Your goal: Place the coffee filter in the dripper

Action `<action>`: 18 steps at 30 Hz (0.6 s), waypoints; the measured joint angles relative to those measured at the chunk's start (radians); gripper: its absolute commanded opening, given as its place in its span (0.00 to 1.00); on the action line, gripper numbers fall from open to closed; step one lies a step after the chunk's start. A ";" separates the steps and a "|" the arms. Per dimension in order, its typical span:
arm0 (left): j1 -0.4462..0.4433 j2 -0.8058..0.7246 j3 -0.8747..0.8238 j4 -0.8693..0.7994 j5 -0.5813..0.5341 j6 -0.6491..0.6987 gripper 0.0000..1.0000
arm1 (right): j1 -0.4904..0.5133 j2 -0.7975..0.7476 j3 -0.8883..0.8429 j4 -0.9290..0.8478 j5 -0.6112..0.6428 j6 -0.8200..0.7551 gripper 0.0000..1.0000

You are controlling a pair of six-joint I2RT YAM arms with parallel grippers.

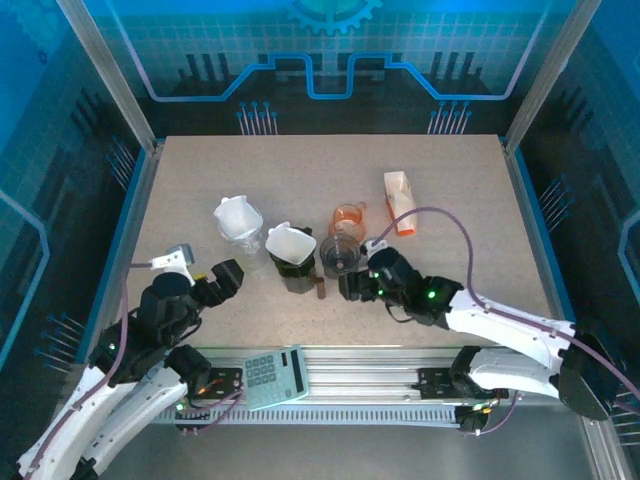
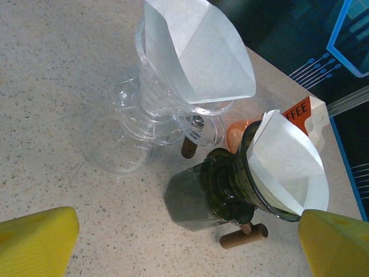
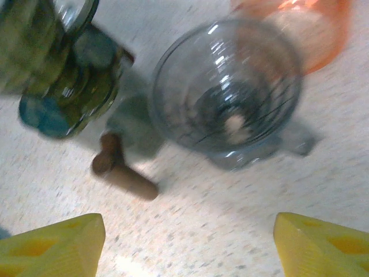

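Observation:
A white coffee filter (image 1: 291, 241) sits in the dark dripper (image 1: 296, 268), and another filter (image 1: 237, 216) sits in the clear dripper (image 1: 243, 240). The left wrist view shows both filters (image 2: 288, 164) (image 2: 199, 52) standing in their drippers (image 2: 230, 187) (image 2: 155, 109). A smoky dripper (image 1: 340, 256) (image 3: 225, 86) stands with nothing in it, and an orange dripper (image 1: 348, 217) (image 3: 305, 29) is behind it. My left gripper (image 1: 226, 279) (image 2: 184, 245) is open, near and left of the dark dripper. My right gripper (image 1: 352, 287) (image 3: 187, 248) is open just in front of the smoky dripper.
A filter packet (image 1: 400, 200) (image 2: 305, 112) lies at the back right. The dark dripper's wooden handle (image 2: 243, 235) (image 3: 124, 176) sticks out toward the arms. A calculator (image 1: 275, 378) rests on the rail at the near edge.

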 measured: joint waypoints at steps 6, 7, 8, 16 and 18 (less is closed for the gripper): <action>0.000 0.009 -0.027 0.025 0.040 -0.015 0.99 | -0.195 0.146 0.190 -0.062 -0.088 -0.083 0.68; 0.000 0.010 -0.030 0.026 0.044 -0.017 0.99 | -0.210 0.181 0.216 -0.064 -0.099 -0.093 0.66; 0.000 0.010 -0.031 0.026 0.051 -0.019 0.99 | -0.226 0.229 0.246 -0.064 -0.117 -0.110 0.65; 0.001 0.011 -0.044 0.034 0.086 -0.025 0.99 | -0.261 0.462 0.326 -0.078 -0.200 -0.158 0.59; 0.001 0.011 -0.049 0.036 0.089 -0.025 0.99 | -0.262 0.494 0.333 -0.084 -0.209 -0.167 0.55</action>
